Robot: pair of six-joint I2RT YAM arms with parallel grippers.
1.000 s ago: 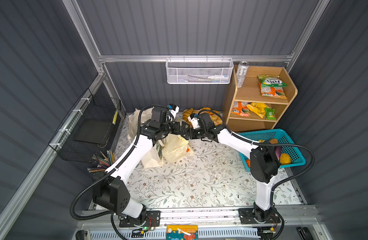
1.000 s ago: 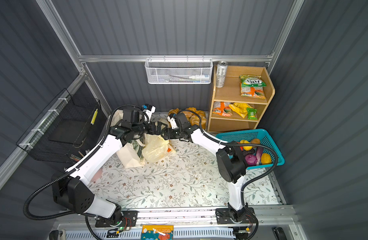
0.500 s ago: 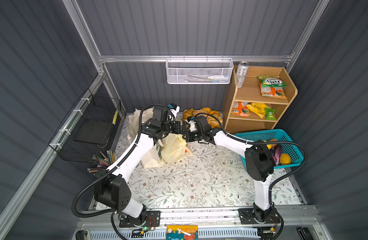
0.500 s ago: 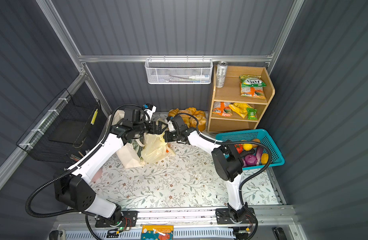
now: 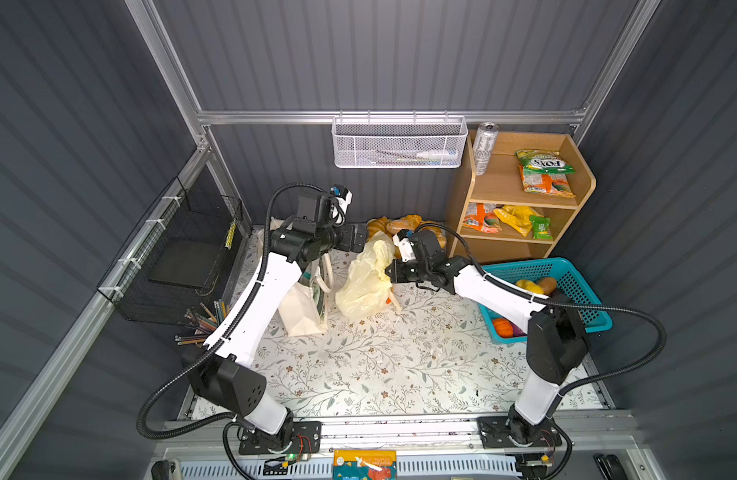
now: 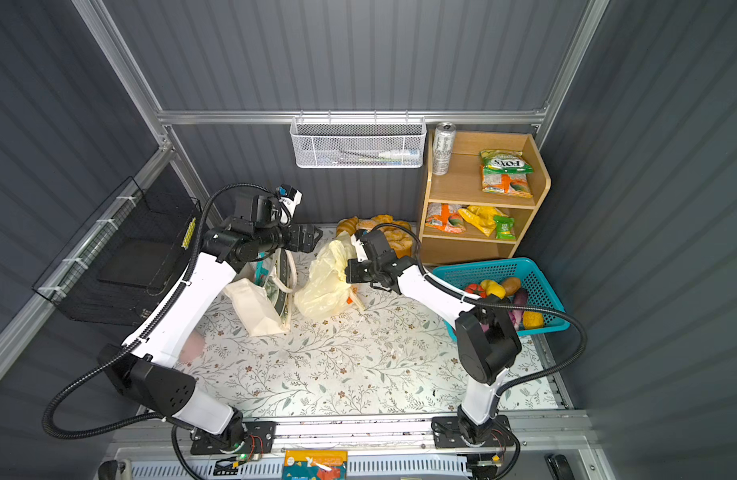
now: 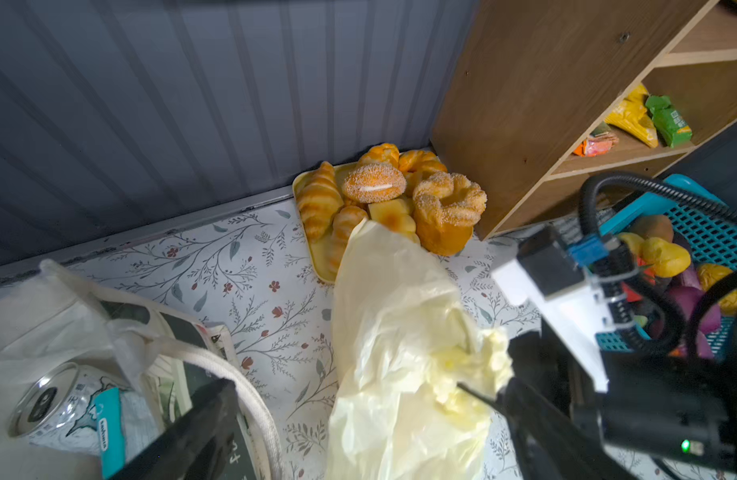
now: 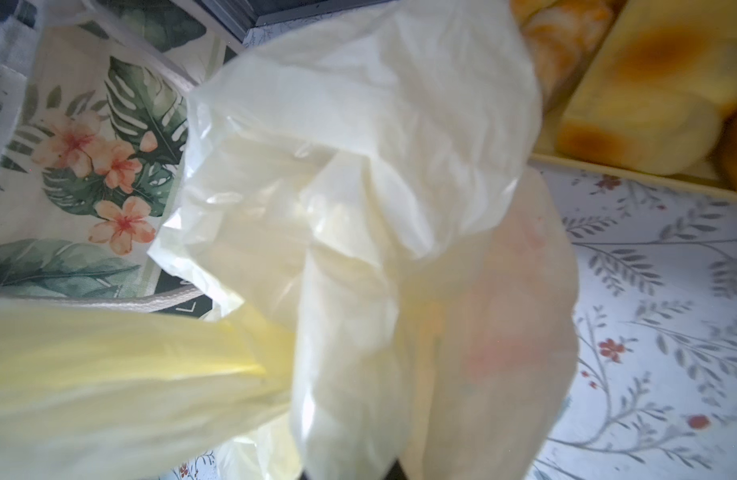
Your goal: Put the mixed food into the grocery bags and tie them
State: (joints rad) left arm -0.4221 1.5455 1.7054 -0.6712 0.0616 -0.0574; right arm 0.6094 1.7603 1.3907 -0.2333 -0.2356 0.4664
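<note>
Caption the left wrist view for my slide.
Right gripper pinches the pale-yellow plastic bag beside a canvas tote holding a can, pastry tray behind.

Tote point(image 5: 302, 305) left of plastic bag point(image 5: 364, 286), bread tray point(image 7: 317, 255) behind, basket point(image 5: 520, 271) far right

Counted: one canvas tote point(image 5: 302, 307), one yellow plastic bag point(image 5: 364, 286), two drink cans point(image 5: 484, 147) point(image 7: 51, 403), one teal basket point(image 5: 525, 266), one pastry tray point(image 7: 317, 253), five shelf snack packets point(image 5: 543, 163), one wooden shelf unit point(image 5: 458, 212).

Pale-yellow plastic bag point(image 5: 364, 286) bunched upright, top gathered; cream tote point(image 5: 302, 307) just beside, w/ can point(image 7: 46, 405) inside.
</note>
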